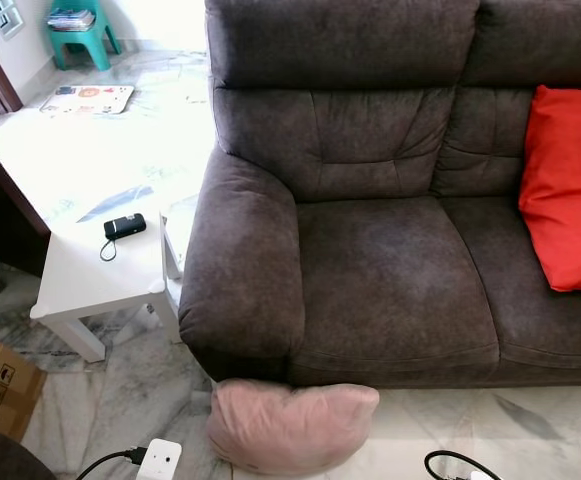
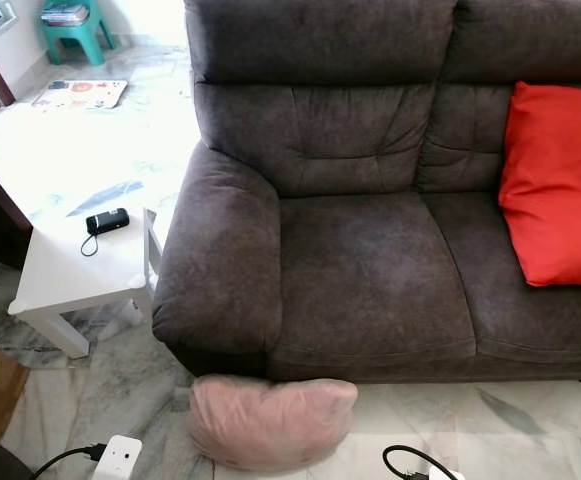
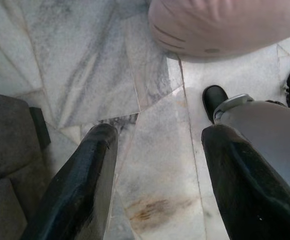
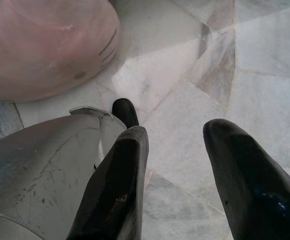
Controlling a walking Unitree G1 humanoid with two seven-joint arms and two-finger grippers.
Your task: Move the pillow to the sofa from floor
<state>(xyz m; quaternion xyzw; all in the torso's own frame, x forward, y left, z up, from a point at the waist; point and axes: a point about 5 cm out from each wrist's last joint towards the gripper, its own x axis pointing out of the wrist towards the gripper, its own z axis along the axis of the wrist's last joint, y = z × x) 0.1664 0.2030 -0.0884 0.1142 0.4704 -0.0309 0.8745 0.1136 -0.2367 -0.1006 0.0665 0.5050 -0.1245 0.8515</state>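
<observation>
Pillow [image 1: 288,425]: pink, on the floor [image 1: 120,400], touching the sofa [image 1: 390,290] front below its armrest, long axis along the sofa base. It lies ahead of both my grippers. Left gripper [image 3: 154,185]: fingers apart, empty, above bare tile. Right gripper [image 4: 177,175]: likewise. Neither looks clearly nearer.

Left gripper [image 3: 157,185]: two long black fingers [image 3: 80,190], matte, rounded tips, slightly scuffed and dusty along the edges. Right gripper [image 4: 177,175]: same pair of thick black fingers [image 4: 117,185], glossy patches, a faint blue glint on one. Silver leg shell [image 4: 40,165] seen past the fingers, smooth curved metal-look casing with fine scratches and a raised seam at its edge. Black rounded foot tip [image 4: 125,112] beneath it. Same silver shell [image 3: 264,135] and black foot [image 3: 214,99] in left wrist view.
</observation>
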